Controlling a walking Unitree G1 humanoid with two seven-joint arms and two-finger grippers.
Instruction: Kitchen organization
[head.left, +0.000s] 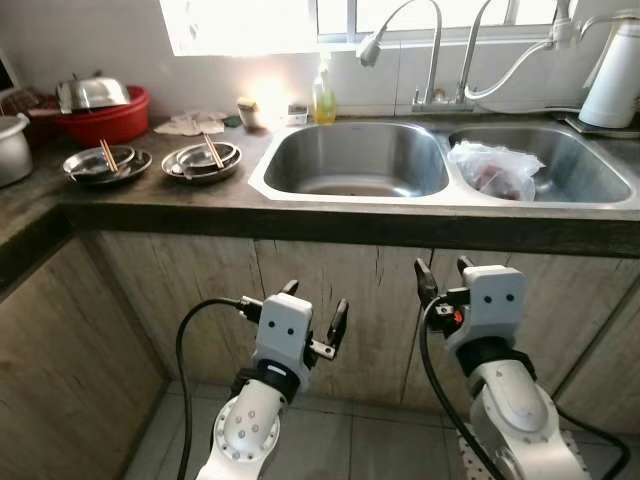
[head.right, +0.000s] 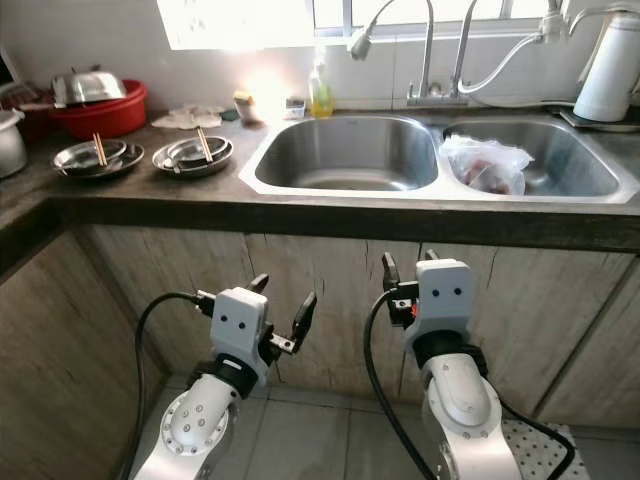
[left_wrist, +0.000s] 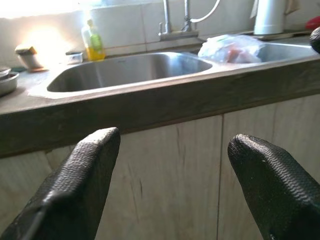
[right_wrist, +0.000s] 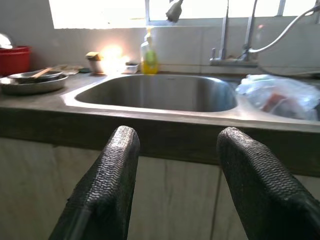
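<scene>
Dirty steel dishes (head.left: 201, 160) with chopsticks are seen at upper left, stacked on the counter (head.left: 150, 195) beside the double sink (head.left: 355, 160), apparently awaiting washing. Below, the left gripper (head.left: 314, 308) and right gripper (head.left: 441, 277) are held empty, fingers parted.

We see a double sink (head.left: 355, 160) of brushed, shiny steel. In its right basin lies a crinkled clear plastic bag (head.left: 497, 168). Left of the sink stand glossy metal dishes (head.left: 201, 160); below it, matt pale cabinet doors (head.left: 330, 300), perhaps wood.
</scene>
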